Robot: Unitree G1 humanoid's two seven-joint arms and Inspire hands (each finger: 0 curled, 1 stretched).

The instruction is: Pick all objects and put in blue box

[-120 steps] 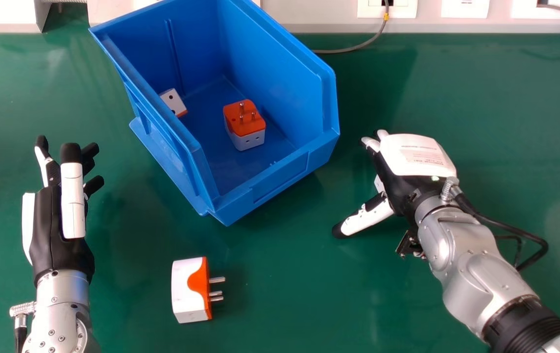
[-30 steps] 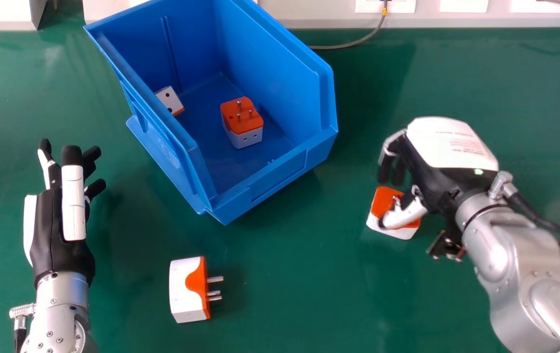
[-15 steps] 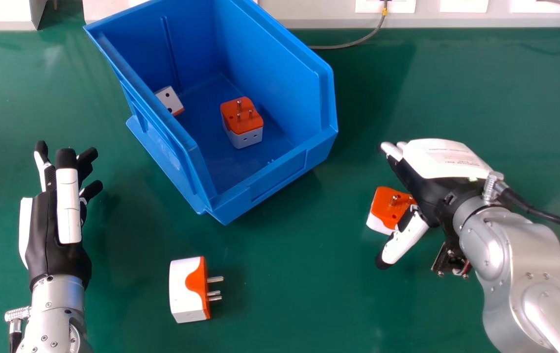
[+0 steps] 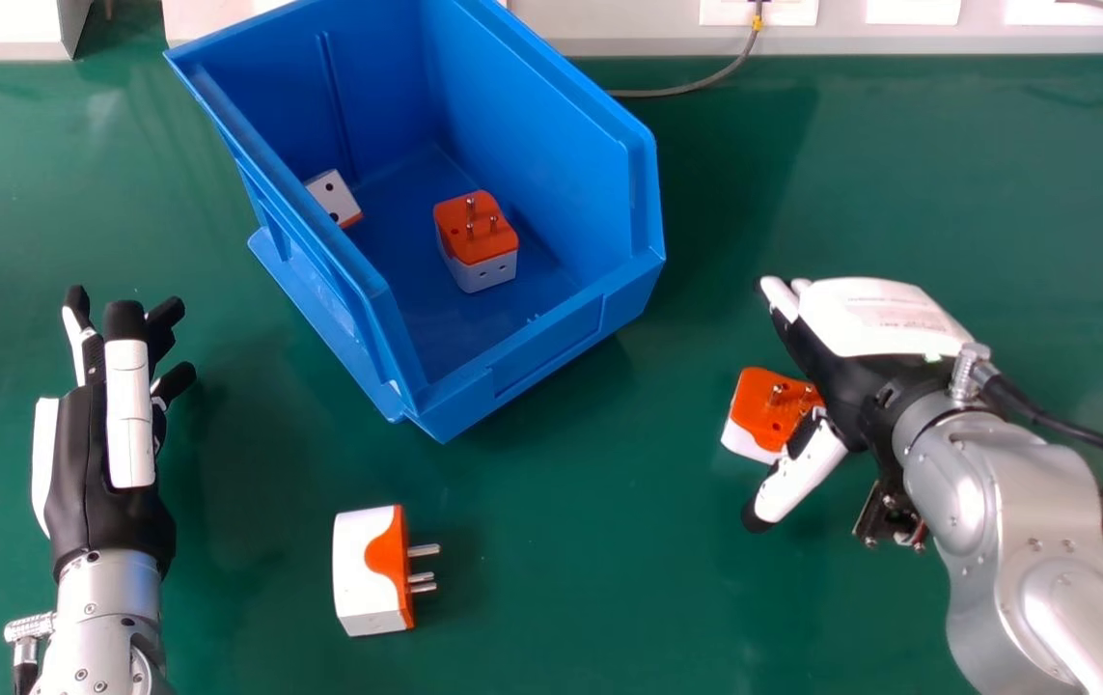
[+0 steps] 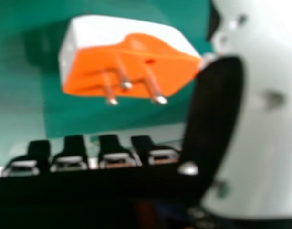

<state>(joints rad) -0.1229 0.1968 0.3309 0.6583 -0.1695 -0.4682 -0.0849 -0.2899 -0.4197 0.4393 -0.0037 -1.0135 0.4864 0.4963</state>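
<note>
Orange-and-white plug adapter (image 4: 765, 409), prongs up on the green table beneath the black-and-white right hand (image 4: 845, 333), whose fingers extend wide apart from the thumb, holding nothing, is best gripped by its side walls, clear of the prongs.

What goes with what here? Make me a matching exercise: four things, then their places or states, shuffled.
Things:
1. blue box
2. left robot hand
3. right robot hand
4. plug in front of the box

Places or states:
A. prongs pointing sideways
B. close to an upright-pronged plug
C. holds one plug and another
D. at the head view's left

Pairs: 1-C, 2-D, 3-B, 4-A
</note>
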